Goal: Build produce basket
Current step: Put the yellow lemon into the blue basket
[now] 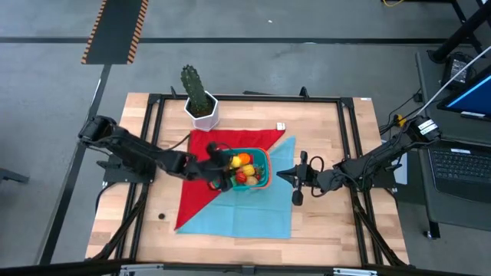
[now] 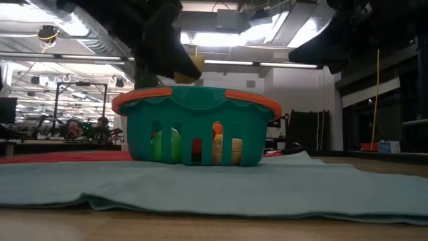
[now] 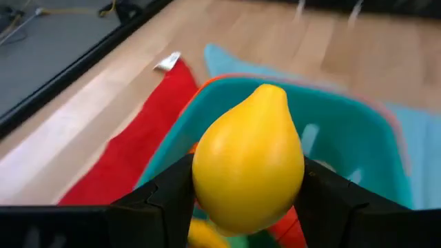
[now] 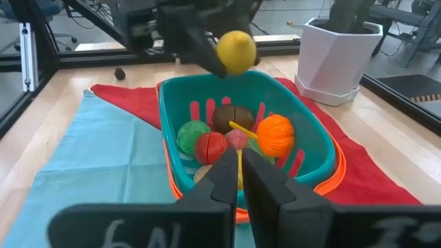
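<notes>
The left gripper [image 4: 207, 52] hangs over the basket [image 1: 261, 158] on the worktop's cloths, jaws pinching a yellow lemon [image 3: 248, 158]. Several produce pieces already lie inside; this looks among the last. The right gripper [image 1: 297, 179] waits beside, jaws pressed together.

This is a robotics lab or workshop hall. A wooden desk [image 1: 322, 222] in a black metal frame stands on a grey concrete floor [image 1: 307, 69] marked with hazard-striped tape [image 1: 115, 31]. Beyond the right tool [image 1: 298, 178] sits a laptop [image 1: 459, 165]. Across the desk, strip ceiling lights [image 2: 261, 65] and exposed ducting [image 2: 80, 40] run over rows of benches.
</notes>
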